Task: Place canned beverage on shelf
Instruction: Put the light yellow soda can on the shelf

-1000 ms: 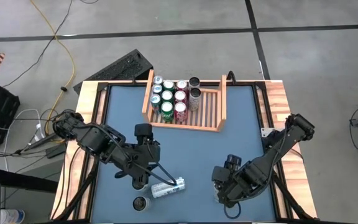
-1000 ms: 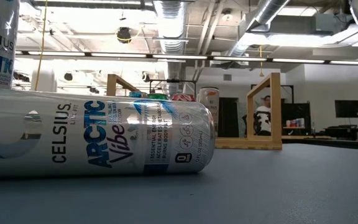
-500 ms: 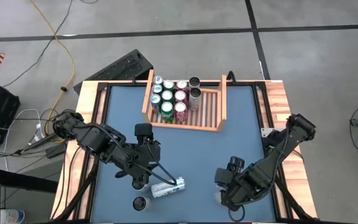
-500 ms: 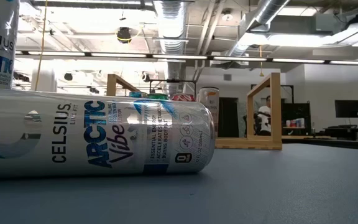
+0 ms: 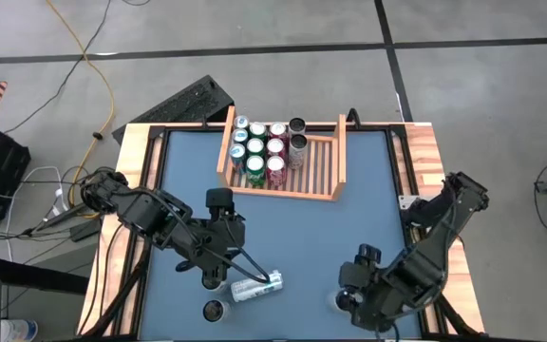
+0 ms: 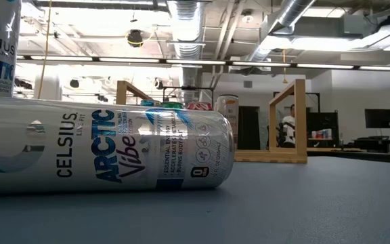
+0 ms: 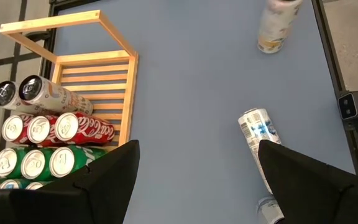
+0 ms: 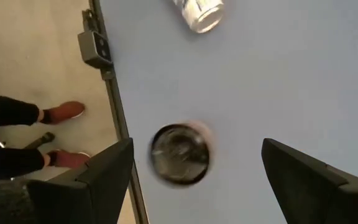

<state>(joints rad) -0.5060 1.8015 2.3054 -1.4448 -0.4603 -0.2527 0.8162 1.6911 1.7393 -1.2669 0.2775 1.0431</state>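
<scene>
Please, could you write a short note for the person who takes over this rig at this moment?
Left tool: open, empty, high above the blue table, near the lying silver Celsius can.
Right tool: open, empty, above an upright can by the table edge nearest the arms.
Light-brown wooden slatted shelf: several cans already stand in it; its right part is free.
Left to do: the lying can, the can under the right tool, and two upright dark-topped cans.

Showing a light-brown wooden shelf (image 5: pixel 326 161) with stripy slats, holding green cans (image 5: pixel 254 147) and red cans (image 5: pixel 275 169). Lying on a grey-blue table (image 5: pixel 302 237), a silver can (image 6: pixel 107 152) with blue letters.
</scene>
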